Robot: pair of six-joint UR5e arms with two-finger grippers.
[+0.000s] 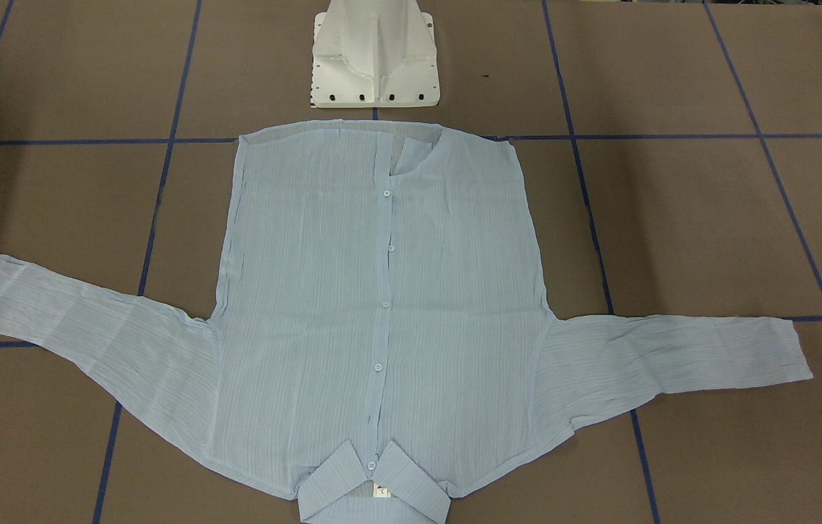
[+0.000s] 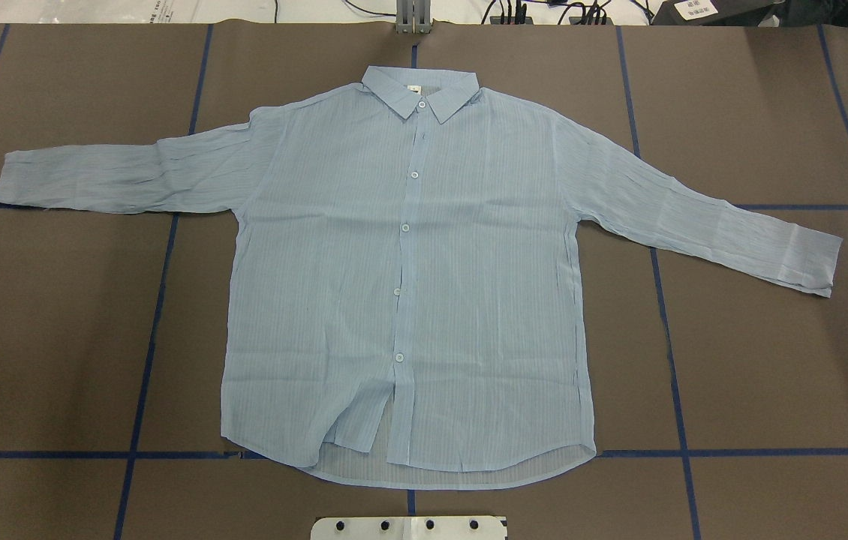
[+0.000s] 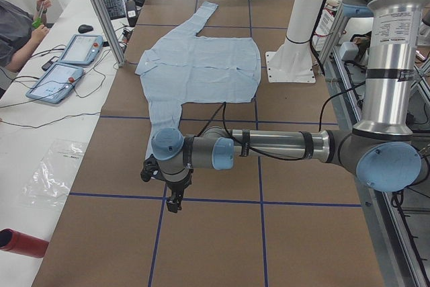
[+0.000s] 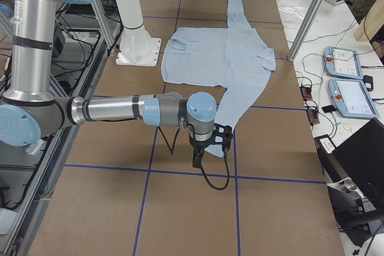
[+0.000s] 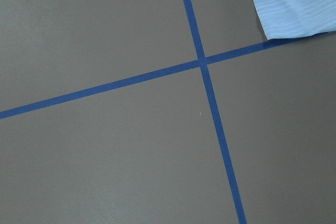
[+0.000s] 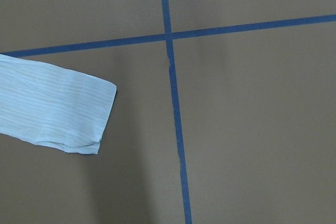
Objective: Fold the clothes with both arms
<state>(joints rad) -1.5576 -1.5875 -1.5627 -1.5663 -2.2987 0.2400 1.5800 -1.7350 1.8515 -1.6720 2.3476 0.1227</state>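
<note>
The pale blue striped shirt (image 1: 309,291) (image 2: 484,285) lies flat and buttoned on the brown table, collar away from the robot, both sleeves spread sideways. My left arm (image 3: 269,147) reaches out low beyond the end of one sleeve. Its gripper (image 3: 173,199) points down at bare table, and I cannot tell whether it is open or shut. My right arm (image 4: 120,110) hovers by the other cuff, and its gripper (image 4: 198,159) also cannot be judged. A cuff (image 5: 299,3) shows at the top right of the left wrist view. The other cuff (image 6: 58,111) shows at the left of the right wrist view.
Blue tape lines (image 2: 161,300) grid the table. The white pedestal base (image 1: 374,58) stands just behind the shirt hem. Along the far side are two tablets (image 3: 70,62), cables, a plastic bag (image 3: 54,173) and a red cylinder (image 3: 20,242). A person (image 3: 17,28) stands there.
</note>
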